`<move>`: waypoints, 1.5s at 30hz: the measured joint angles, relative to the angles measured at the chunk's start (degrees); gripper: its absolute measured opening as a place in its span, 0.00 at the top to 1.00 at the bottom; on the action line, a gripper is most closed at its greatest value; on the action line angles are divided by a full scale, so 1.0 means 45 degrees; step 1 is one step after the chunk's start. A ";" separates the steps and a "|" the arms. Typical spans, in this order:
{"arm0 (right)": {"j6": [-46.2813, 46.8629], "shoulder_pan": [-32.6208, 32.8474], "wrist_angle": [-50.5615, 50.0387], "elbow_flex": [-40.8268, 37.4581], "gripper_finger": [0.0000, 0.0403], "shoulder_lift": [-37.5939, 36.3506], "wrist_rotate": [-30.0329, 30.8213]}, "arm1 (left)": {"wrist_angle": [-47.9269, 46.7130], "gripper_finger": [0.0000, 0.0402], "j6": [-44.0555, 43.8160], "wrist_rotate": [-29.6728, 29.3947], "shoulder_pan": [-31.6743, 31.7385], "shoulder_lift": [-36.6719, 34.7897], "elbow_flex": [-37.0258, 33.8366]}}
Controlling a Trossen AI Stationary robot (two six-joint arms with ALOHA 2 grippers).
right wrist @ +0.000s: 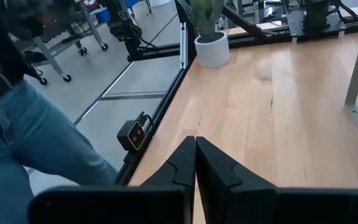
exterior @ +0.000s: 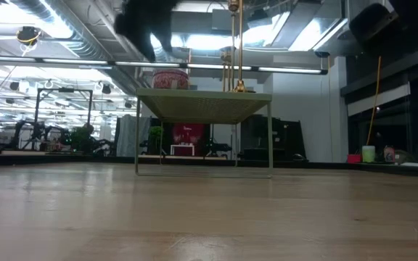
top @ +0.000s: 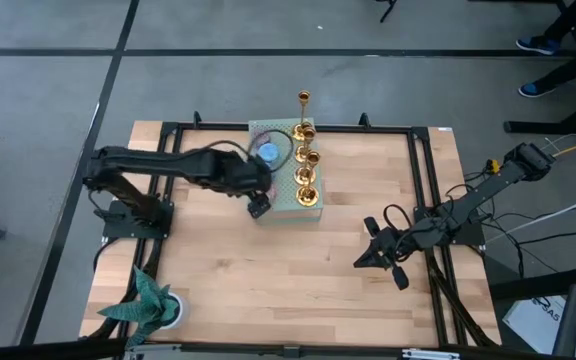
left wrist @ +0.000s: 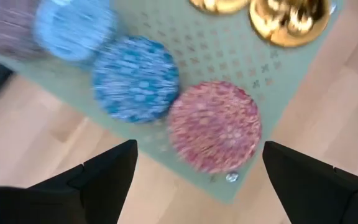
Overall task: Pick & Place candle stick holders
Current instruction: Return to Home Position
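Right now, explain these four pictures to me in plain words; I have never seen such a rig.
Two dark robot arms work at a wooden table. One picture looks straight down, one looks level across the tabletop, and two come from cameras on the wrists. A small green shelf carries a row of gold candle stick holders and round patterned discs. The left end effector hangs open above the discs, holding nothing. The right end effector is shut and empty, on the table's right side.
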 joint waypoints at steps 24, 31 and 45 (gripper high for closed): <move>-0.1143 -0.0019 -0.2919 -0.0005 0.96 -0.3641 0.0236 | 0.4334 0.14 -0.2025 -0.8662 -0.7167 -0.8362 -0.6682; -0.2683 -0.0256 -0.3924 -0.0005 0.96 -0.6520 0.0246 | 0.8243 0.14 -0.0068 -0.8374 -0.7977 -0.9880 -0.9079; -0.4027 -0.0510 -0.3235 -0.0010 0.96 -0.8326 0.0023 | 1.2985 0.14 0.0686 -1.0027 -0.9911 -1.0208 -1.2197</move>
